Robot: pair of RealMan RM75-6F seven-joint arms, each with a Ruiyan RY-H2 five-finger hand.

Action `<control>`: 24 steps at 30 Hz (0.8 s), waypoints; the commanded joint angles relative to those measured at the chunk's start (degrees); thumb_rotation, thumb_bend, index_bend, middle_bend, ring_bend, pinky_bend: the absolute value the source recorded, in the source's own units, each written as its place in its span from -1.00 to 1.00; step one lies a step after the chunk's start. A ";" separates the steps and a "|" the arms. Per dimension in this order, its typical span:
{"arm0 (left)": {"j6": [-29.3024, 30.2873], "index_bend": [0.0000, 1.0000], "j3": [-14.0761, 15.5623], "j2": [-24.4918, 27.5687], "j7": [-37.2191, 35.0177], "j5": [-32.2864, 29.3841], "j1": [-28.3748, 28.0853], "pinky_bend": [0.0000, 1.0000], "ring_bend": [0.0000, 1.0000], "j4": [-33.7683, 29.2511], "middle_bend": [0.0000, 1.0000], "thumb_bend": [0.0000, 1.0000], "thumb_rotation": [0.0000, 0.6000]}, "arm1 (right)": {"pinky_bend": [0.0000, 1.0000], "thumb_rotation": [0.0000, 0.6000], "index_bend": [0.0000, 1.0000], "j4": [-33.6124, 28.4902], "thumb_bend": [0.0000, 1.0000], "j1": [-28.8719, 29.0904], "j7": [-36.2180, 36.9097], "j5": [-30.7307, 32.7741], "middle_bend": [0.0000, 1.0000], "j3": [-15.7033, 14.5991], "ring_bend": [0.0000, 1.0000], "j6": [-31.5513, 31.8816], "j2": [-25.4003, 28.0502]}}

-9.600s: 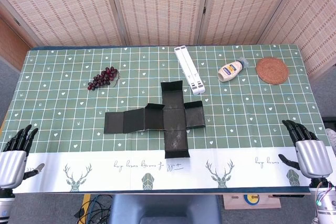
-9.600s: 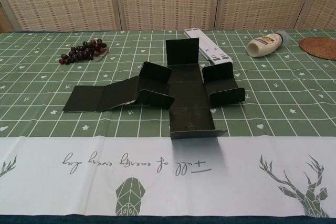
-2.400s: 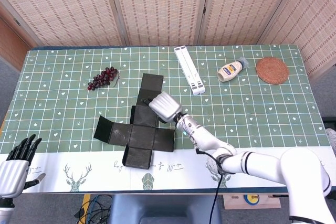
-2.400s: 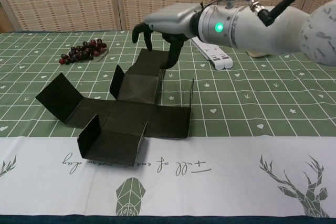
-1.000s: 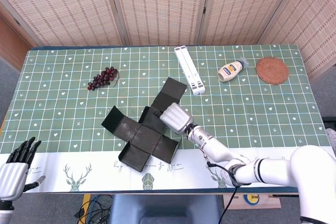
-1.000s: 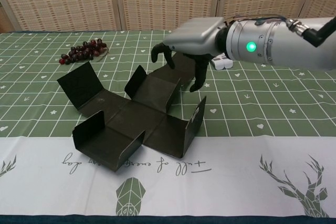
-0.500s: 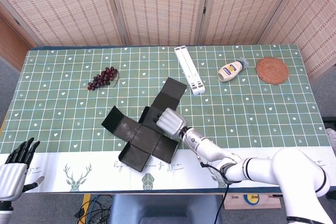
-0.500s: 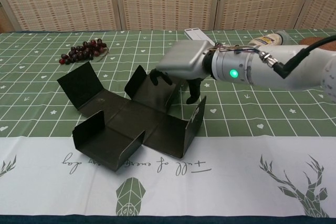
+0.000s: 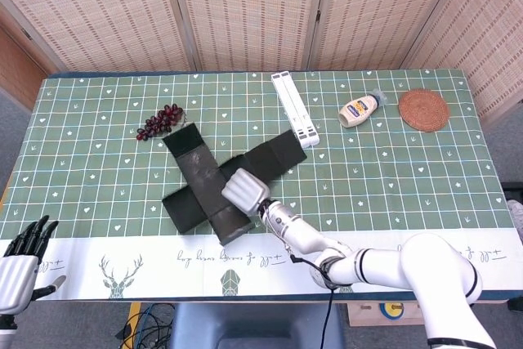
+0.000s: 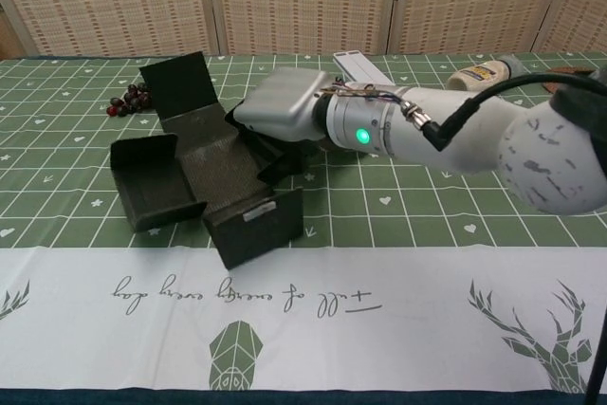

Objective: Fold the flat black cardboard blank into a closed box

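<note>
The black cardboard blank lies as a slanted cross near the table's front centre. In the chest view the blank has several flaps raised: one tall at the back left, one box-like at the left, one at the front. My right hand sits over the blank's middle, and in the chest view the right hand has its fingers pointing down onto the cardboard. Those dark fingers blend with the black panels, so their hold is unclear. My left hand hovers off the front left corner, fingers spread and holding nothing.
A bunch of grapes lies just behind the blank's far left flap, and the grapes are partly hidden by it. A white folding stand, a mayonnaise bottle and a round woven coaster sit at the back right.
The right hand has shifted left and forward, and the blank has swung round under it. One arm of the blank now reaches toward the grapes. The left hand has barely moved.
</note>
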 commanded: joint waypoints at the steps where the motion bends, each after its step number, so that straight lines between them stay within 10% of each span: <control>1: 0.07 -1.00 -0.01 -0.01 -0.20 -0.01 0.06 -0.70 -0.92 0.15 -1.00 -0.80 1.00 | 0.96 1.00 0.12 -0.54 -0.08 0.90 -1.84 2.27 0.31 1.20 0.77 0.43 -1.23; 11: 0.09 -1.00 -0.01 -0.29 -1.24 -0.19 0.28 -0.70 -0.92 1.22 -1.00 -0.80 1.00 | 0.96 1.00 0.12 -6.33 0.03 0.92 -6.73 9.69 0.32 0.25 0.81 1.48 1.40; 24: -0.10 -1.00 -0.17 -0.29 -0.04 0.82 -0.45 -0.70 -0.92 0.11 -1.00 -0.80 1.00 | 0.96 1.00 0.08 -14.06 0.00 -5.87 0.43 2.38 0.17 -4.69 0.81 5.92 9.00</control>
